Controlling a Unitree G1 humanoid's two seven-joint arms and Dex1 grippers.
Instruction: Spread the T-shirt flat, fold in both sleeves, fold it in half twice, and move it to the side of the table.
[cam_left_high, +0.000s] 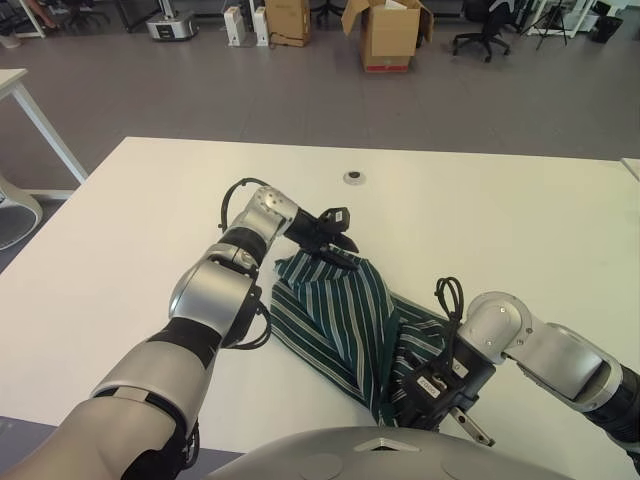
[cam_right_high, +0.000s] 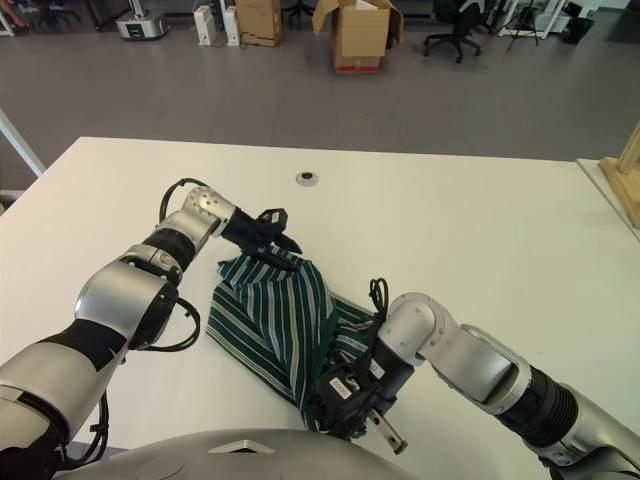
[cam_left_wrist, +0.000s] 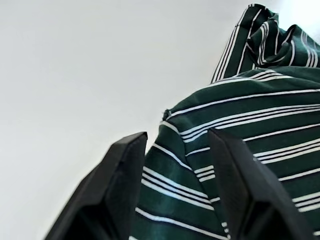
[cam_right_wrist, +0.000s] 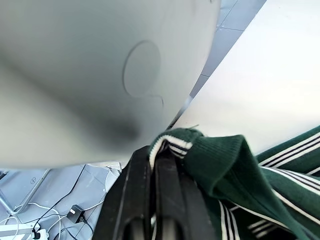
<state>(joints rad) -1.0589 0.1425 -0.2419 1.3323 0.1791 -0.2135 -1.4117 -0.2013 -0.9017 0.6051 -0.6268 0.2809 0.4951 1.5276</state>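
We see the right gripper (cam_right_wrist: 154, 159) at the near table (cam_left_high: 150, 200) edge, jaws closed tight on a ribbed T-shirt (cam_left_high: 335, 315) edge. Shirt lies bunched, long axis running away to the left gripper (cam_left_wrist: 177, 139), jaws apart, straddling the far corner, not pinched yet

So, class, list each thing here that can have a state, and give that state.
T-shirt: crumpled, not spread flat.
left pincer: open, over the T-shirt's far edge.
right pincer: shut on the T-shirt's ribbed edge.
cardboard box: flaps open.
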